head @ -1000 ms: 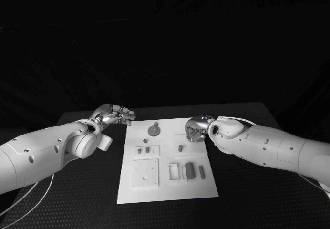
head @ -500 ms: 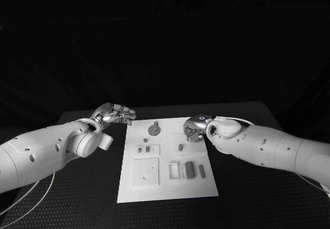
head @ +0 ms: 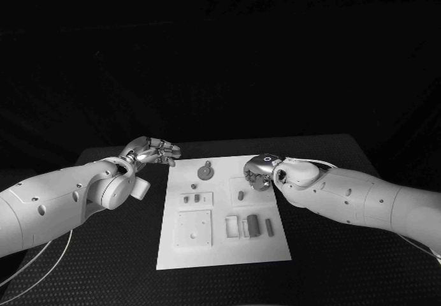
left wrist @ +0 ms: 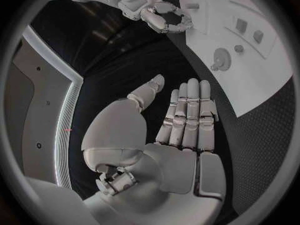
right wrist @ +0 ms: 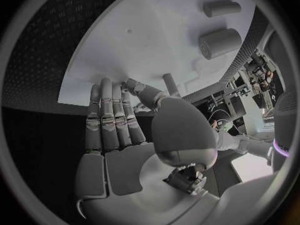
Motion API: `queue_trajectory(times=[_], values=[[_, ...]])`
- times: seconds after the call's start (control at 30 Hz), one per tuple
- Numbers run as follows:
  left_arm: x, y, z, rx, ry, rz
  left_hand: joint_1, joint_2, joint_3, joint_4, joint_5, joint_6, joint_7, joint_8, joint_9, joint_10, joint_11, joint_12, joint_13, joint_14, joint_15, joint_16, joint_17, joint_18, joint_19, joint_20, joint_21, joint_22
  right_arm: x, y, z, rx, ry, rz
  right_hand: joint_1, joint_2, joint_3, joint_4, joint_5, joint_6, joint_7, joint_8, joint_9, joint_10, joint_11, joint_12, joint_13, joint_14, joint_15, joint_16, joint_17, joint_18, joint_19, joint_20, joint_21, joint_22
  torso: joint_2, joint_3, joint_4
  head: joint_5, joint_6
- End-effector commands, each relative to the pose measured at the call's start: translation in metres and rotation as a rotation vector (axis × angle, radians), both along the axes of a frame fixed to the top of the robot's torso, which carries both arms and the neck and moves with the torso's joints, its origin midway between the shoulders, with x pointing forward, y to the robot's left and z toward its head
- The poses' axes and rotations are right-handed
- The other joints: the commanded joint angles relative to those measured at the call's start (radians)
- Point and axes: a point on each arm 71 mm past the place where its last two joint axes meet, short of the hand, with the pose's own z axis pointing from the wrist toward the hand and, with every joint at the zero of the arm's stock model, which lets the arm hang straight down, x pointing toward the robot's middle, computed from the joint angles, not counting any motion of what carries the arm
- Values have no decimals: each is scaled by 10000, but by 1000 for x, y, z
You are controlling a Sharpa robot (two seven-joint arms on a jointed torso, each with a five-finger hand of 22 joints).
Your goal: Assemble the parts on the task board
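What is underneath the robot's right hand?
The white board lies under the right hand, with a small peg by its fingers. Anything directly beneath the palm is covered.

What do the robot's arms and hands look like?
Both arms are smooth, rounded white shells with small dark dots. A thin pale cable hangs beneath the left arm. The left hand and right hand are silvery metal, with segmented fingers.

The black table [head: 110, 255] has a bumpy, dotted top. A white task board [head: 220, 252] lies flat on it, right in the middle. Small grey parts [head: 252, 227] sit on the board. A thin white cable [head: 37, 264] lies near the table's left side.
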Motion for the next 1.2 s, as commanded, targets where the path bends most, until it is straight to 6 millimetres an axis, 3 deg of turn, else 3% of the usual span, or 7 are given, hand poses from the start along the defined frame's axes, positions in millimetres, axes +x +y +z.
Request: queue_trajectory(times=[0.03,0.17,0.33,0.4,0.47,0.53,1.2], values=[[0,-1,1,-80,-18,24,-43,28,-47,6,12,-70,19,-35,-12,-72,-3,-19,-11,94,-7,-64,17,-21,65,-17,-55,-13,-9,-5,-18,-710,515,33,-14,89,88,-88,29,175,-44,42,-15,208,-27,67,-6228,69,-65,77,46,-89,52,-24,-9,86,2,4,-2,2,-18],[0,-2,1,-78,-13,29,-40,31,-49,7,18,-72,19,-25,-11,-70,-5,-10,-13,115,-16,-67,37,-19,88,-24,-56,-17,-12,-4,-19,-558,359,121,127,204,215,-189,28,489,-172,150,-3,605,-182,149,-6194,341,-214,316,199,32,357,-48,95,244,1,1,-2,-14,-11],[0,-1,1,-65,-14,61,-34,36,-49,6,27,-77,18,-14,-11,-72,-5,-4,-16,141,-26,-72,61,-16,117,-32,-59,-22,-13,-8,-20,-420,425,-39,119,149,223,-191,26,533,-188,146,-16,630,-183,105,-6212,284,-205,312,225,35,332,-27,46,270,3,5,-2,-15,-18],[0,0,1,-63,-15,68,-34,35,-50,6,28,-78,19,-12,-11,-72,-5,-3,-16,146,-28,-73,66,-16,123,-33,-59,-23,-13,-9,-21,-355,518,-134,120,95,236,-193,26,460,-151,70,-62,494,-104,-44,-6282,5,-91,184,208,-6,130,17,-97,294,4,5,-4,-15,-17],[0,0,1,-60,-13,74,-34,35,-51,6,28,-79,19,-9,-11,-72,-5,-1,-17,152,-30,-74,72,-15,129,-35,-60,-24,-13,-10,-22,-347,518,-147,159,59,215,-189,21,399,-108,-6,-115,432,-38,-183,-6371,-659,262,-204,72,-158,-419,100,-353,429,4,7,-6,-14,-15],[0,0,1,-63,-11,66,-33,35,-52,6,29,-81,19,-8,-11,-73,-5,0,-18,157,-32,-76,77,-15,135,-37,-61,-26,-14,-10,-23,-313,510,-126,218,50,231,-201,26,385,-105,-24,-128,430,-31,-221,-6400,-806,333,-347,4,-197,-583,115,-431,488,3,2,-6,-32,-13],[1,1,1,-24,17,132,-37,31,-61,7,32,-96,21,9,-13,-79,-4,5,-24,191,-47,-94,119,-14,178,-50,-71,-36,-15,-6,-22,199,-310,-197,267,233,250,-185,28,793,-263,141,-59,1181,-303,-52,-6305,-28,13,-138,167,56,87,77,-232,984,7,-2,2,-55,3]])
